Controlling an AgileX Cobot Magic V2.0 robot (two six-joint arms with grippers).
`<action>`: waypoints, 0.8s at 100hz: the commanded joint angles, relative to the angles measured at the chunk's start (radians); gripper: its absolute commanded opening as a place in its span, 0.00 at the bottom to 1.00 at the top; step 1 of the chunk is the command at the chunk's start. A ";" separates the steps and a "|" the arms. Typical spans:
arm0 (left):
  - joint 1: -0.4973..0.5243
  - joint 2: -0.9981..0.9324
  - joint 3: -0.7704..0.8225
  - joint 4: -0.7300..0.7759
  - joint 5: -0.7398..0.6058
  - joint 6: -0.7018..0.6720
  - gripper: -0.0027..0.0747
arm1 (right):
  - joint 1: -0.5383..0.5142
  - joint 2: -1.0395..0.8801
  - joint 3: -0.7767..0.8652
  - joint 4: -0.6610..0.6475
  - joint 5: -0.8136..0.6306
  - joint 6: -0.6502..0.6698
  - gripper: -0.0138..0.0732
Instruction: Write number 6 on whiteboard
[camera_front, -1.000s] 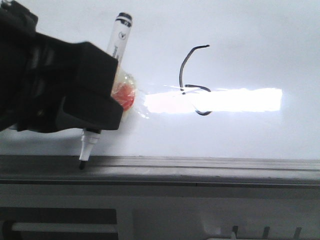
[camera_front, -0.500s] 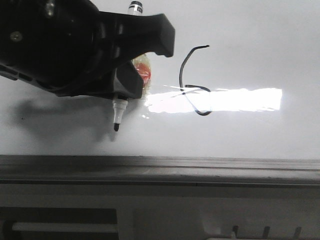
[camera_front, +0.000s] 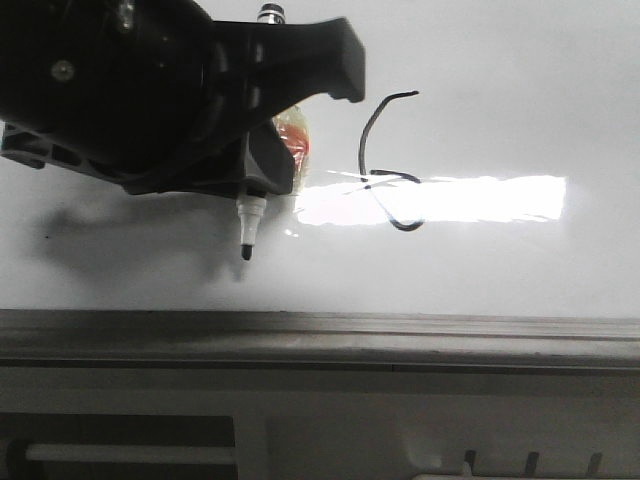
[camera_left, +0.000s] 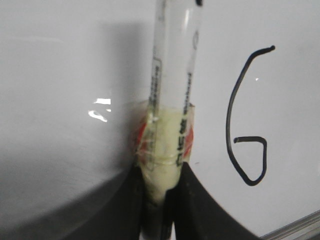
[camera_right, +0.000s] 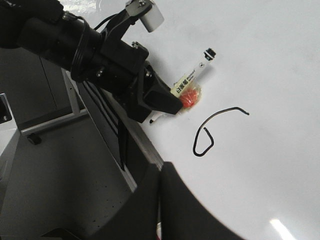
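The whiteboard (camera_front: 500, 80) fills the front view, and a thin black angular number 6 (camera_front: 375, 178) is drawn on it. My left gripper (camera_front: 265, 170) is shut on a white marker (camera_front: 250, 215) wrapped in yellowish and red tape. The marker's black tip points down at the board, left of the 6; whether it touches is unclear. In the left wrist view the marker (camera_left: 172, 75) stands between the black fingers (camera_left: 200, 200), with the 6 (camera_left: 245, 140) beside it. My right gripper (camera_right: 161, 175) is shut, held well back from the 6 (camera_right: 210, 118).
The board's grey metal frame edge (camera_front: 320, 335) runs across the front. Below it lies a grey tray with dark slots (camera_front: 520, 465). A bright glare patch (camera_front: 450, 200) crosses the 6. The right wrist view shows grey floor and a stand's foot (camera_right: 50, 120) beyond the board's edge.
The left gripper has risen from the frame edge and moved right with the marker. The tip now sits over the board, closer to the 6. The 6 is unchanged.
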 joint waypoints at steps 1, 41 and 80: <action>0.012 0.008 -0.016 0.007 -0.087 -0.010 0.02 | -0.001 0.004 -0.025 -0.035 -0.056 0.000 0.09; 0.012 0.008 -0.016 0.007 -0.086 -0.010 0.51 | -0.001 0.004 -0.025 -0.029 -0.056 0.001 0.09; 0.012 -0.009 -0.019 -0.031 -0.078 -0.010 0.87 | -0.001 0.004 -0.025 -0.023 -0.052 0.001 0.09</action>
